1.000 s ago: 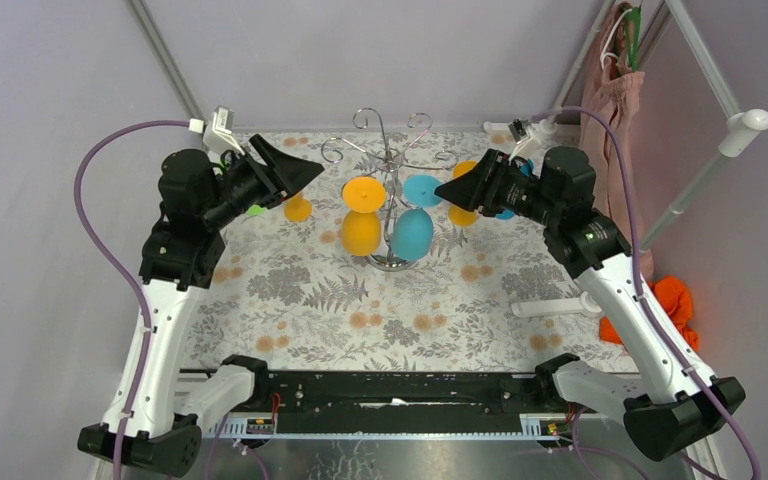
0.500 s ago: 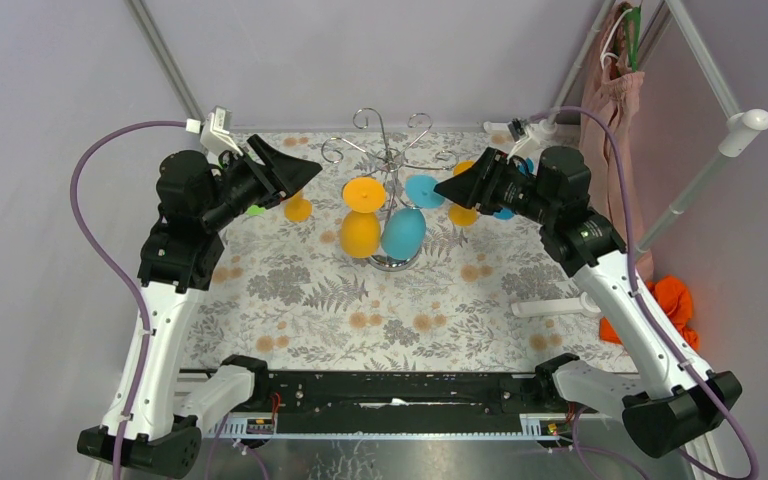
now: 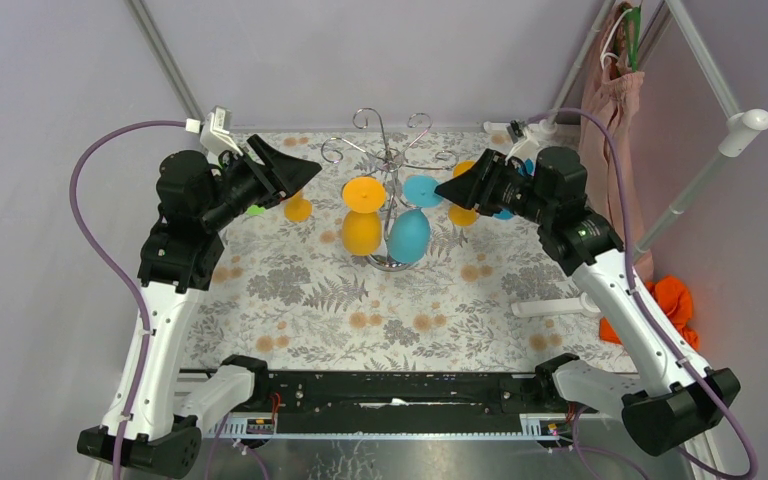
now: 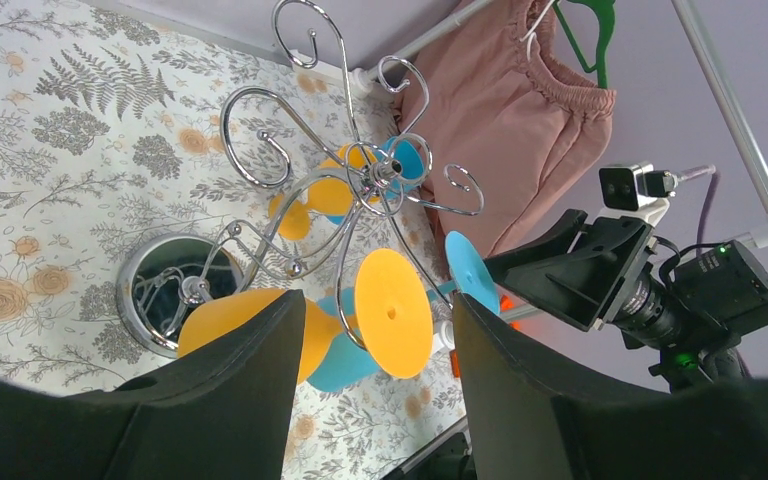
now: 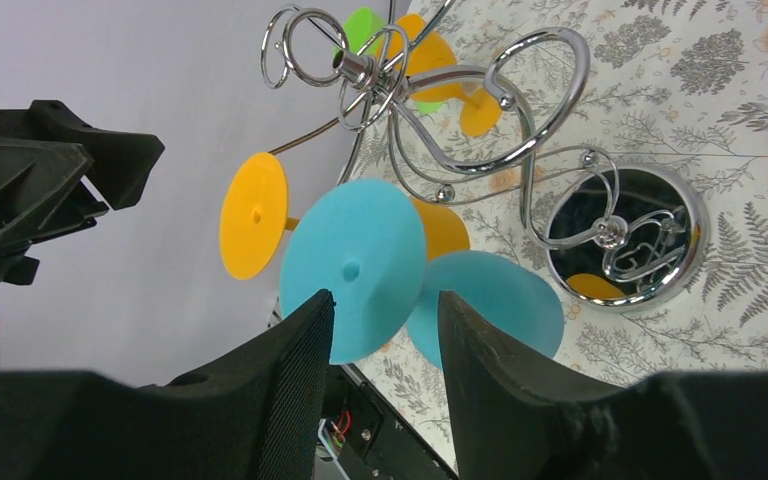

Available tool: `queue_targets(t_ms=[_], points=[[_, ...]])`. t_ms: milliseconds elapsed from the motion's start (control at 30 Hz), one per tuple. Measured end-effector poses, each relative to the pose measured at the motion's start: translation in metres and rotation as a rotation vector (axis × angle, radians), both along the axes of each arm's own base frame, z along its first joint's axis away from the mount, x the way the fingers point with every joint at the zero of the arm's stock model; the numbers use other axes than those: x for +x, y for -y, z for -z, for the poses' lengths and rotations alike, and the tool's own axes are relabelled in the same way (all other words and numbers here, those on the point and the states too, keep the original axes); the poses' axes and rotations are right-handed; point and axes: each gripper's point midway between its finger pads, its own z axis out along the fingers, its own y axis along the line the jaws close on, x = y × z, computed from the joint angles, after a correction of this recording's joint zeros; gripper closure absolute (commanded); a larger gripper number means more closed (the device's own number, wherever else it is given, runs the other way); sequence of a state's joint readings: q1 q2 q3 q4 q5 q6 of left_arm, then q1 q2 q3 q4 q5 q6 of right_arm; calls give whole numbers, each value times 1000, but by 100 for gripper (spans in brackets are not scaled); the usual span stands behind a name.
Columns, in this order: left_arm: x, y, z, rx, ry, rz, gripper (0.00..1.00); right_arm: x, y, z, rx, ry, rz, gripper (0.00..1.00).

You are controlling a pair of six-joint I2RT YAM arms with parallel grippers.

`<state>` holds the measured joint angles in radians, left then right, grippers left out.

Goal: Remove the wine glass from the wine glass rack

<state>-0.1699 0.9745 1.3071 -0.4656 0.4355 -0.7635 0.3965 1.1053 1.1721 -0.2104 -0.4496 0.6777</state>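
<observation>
The silver wine glass rack (image 3: 390,158) stands mid-table on its round base (image 3: 390,262). Two wine glasses hang upside down from it, an orange one (image 3: 360,228) and a blue one (image 3: 409,233). My left gripper (image 3: 310,172) is open, left of the orange glass's foot (image 4: 392,312), which shows beyond its jaws. My right gripper (image 3: 442,189) is open too, its tips right at the blue glass's foot (image 5: 355,265). I cannot tell whether they touch it. The blue bowl (image 5: 490,305) hangs below.
More glasses stand on the floral cloth: an orange one (image 3: 298,208) and a green one (image 3: 256,210) near my left wrist, an orange one (image 3: 463,213) under my right wrist. Pink cloth (image 3: 610,100) hangs at the back right. A white pole (image 3: 560,306) lies right.
The blue glass's bowl has swayed slightly left and back. My right wrist has shifted a little and its jaws have narrowed a touch. The left arm has not moved.
</observation>
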Motion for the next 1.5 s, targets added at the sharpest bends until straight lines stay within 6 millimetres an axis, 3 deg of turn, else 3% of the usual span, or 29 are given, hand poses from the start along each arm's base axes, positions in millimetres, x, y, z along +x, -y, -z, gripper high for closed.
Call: queue_targets(t_ms=[267, 400, 500, 767, 900, 1500], points=[[1, -1, 0, 7, 4, -6, 36, 3, -10, 2, 47, -24, -33, 59], [1, -1, 0, 8, 6, -6, 36, 3, -13, 6, 65, -45, -45, 75], [-1, -2, -1, 8, 12, -6, 36, 3, -14, 7, 80, -62, -43, 78], [-5, -2, -5, 6, 27, -7, 36, 3, -11, -8, 166, -68, 10, 99], [-6, -3, -6, 5, 29, -7, 36, 1, -9, -15, 212, -102, 41, 100], [-7, -3, -6, 5, 32, -6, 36, 1, -17, -5, 375, -315, 72, 100]])
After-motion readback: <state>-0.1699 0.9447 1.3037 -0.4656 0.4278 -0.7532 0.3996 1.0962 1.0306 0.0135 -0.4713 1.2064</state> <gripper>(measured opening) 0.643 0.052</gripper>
